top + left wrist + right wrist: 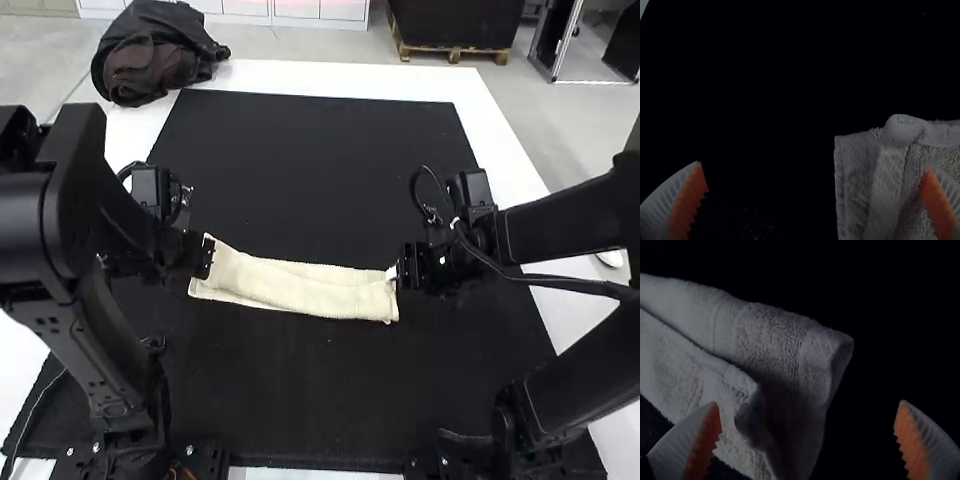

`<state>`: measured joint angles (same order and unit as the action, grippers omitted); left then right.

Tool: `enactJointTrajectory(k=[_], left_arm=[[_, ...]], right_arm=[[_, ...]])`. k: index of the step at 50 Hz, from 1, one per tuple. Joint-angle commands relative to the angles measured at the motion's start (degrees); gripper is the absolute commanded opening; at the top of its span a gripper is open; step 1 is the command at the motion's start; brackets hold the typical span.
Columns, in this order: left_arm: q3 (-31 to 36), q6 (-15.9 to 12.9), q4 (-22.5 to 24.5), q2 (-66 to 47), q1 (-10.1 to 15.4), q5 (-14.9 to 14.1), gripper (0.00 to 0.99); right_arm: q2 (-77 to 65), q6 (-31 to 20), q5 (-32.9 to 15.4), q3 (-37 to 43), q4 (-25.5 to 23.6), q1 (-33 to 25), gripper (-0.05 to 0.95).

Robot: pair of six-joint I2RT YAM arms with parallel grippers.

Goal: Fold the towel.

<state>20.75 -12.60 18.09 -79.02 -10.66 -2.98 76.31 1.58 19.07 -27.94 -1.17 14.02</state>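
A cream towel (300,286) lies folded into a long narrow strip across the black mat, its layers overlapping lengthwise. At its left end is my left gripper (205,256); at its right end is my right gripper (398,272). In the left wrist view the left gripper (815,192) is open wide, one finger over the towel (890,185) near a raised fold at its end. The right gripper (807,432) is also open in the right wrist view, with the towel's folded end (780,350) partly between its fingers and one finger over the cloth.
The black mat (320,150) covers most of the white table (340,78). A dark bag or bundled garment (150,60) rests at the table's far left corner. Both arms reach in from the sides, around the towel's ends.
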Motion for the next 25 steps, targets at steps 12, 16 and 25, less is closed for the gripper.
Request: enactJointTrajectory(k=[12, 16, 25], left_arm=[[0.7, 0.8, 0.4, 2.3, -0.6, 0.5, 0.974], [0.9, 1.5, 0.4, 2.6, -0.6, 0.4, 0.972], [0.6, 3.3, 0.5, 2.6, -0.6, 0.5, 0.972]], right_arm=[[-0.3, -1.3, -0.5, -0.7, -0.5, 1.6, 0.85], [0.7, -1.3, -0.6, -0.4, -0.2, 2.4, 0.89], [3.0, -1.3, -1.8, -0.4, 1.1, 3.6, 0.89]])
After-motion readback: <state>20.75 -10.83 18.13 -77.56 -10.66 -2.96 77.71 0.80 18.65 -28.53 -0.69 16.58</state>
